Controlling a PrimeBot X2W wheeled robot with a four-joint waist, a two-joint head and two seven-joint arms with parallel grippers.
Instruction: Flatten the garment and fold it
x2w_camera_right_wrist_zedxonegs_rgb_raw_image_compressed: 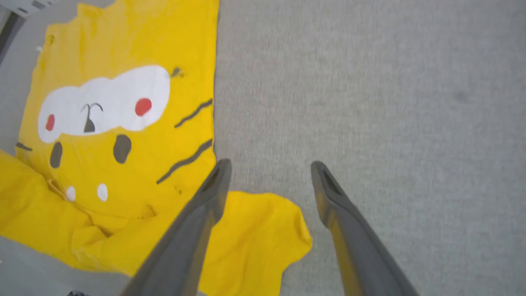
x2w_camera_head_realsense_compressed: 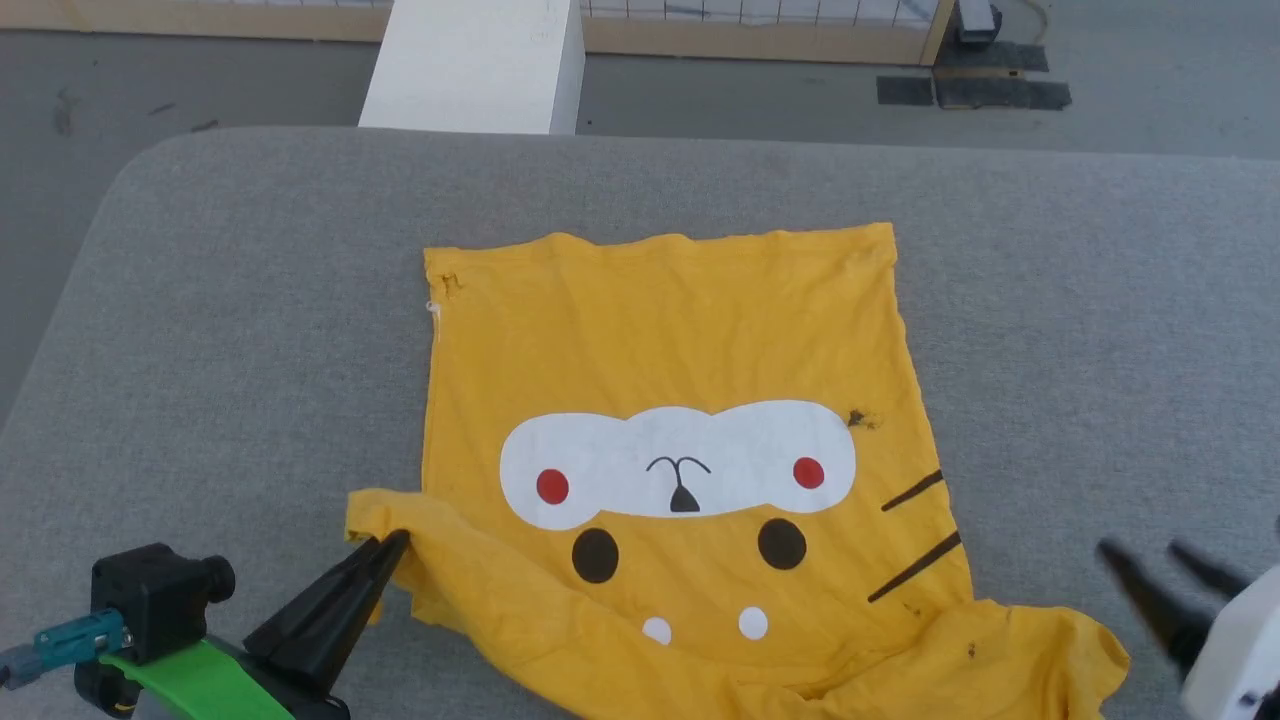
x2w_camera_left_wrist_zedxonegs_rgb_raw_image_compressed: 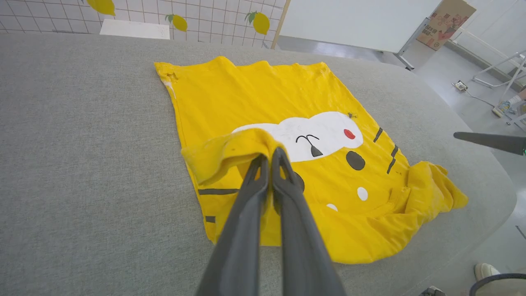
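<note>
While the left gripper [x2w_camera_head_realsense_compressed: 388, 545] pinches the left sleeve [x2w_camera_head_realsense_compressed: 375, 512] at the near left, two dark fingers clenched on the bunched cloth, the right gripper [x2w_camera_head_realsense_compressed: 1150, 565] stands released, fingers spread, at the edge of the crumpled right sleeve [x2w_camera_head_realsense_compressed: 1040, 650]. One garment [x2w_camera_head_realsense_compressed: 680, 330], a mustard-yellow T-shirt, lies print-up in the middle of the grey desk [x2w_camera_head_realsense_compressed: 200, 330], hem at the far side. Its near edge is cut off by the bottom of the head view, where the right gripper is also blurred. The print counts one white oval [x2w_camera_head_realsense_compressed: 600, 450], two red dots [x2w_camera_head_realsense_compressed: 552, 487], two dark round spots [x2w_camera_head_realsense_compressed: 595, 555], two small white dots [x2w_camera_head_realsense_compressed: 657, 630] and two dark stripes [x2w_camera_head_realsense_compressed: 912, 490] along the right side. From the left wrist, the raised left sleeve hides one red dot, yet two more dark bars [x2w_camera_left_wrist_zedxonegs_rgb_raw_image_compressed: 218, 191] show at the shirt's left side, covered by the sleeve in the head view. Beyond the desk stand one white block [x2w_camera_head_realsense_compressed: 470, 65] and a wood-framed grid panel [x2w_camera_head_realsense_compressed: 760, 25] on grey floor [x2w_camera_head_realsense_compressed: 750, 100].
</note>
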